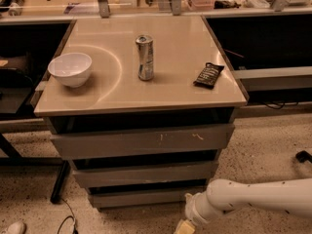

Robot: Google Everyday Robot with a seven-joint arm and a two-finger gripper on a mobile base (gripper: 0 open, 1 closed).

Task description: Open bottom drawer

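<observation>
The bottom drawer (146,197) is the lowest grey front of the cabinet, flat and handleless, and it looks shut. Above it are the middle drawer front (144,173) and the wide top front with pale scratch marks (141,140). My white arm (258,199) comes in from the right at floor level. The gripper (183,226) is at the frame's bottom edge, just below and in front of the bottom drawer's right end; only its base shows.
On the cabinet top (185,82) stand a white bowl (70,68), a silver can (145,57) and a dark snack packet (209,75). Shelving and dark bays flank the cabinet. A black table leg (59,182) and a cable (66,221) lie at lower left.
</observation>
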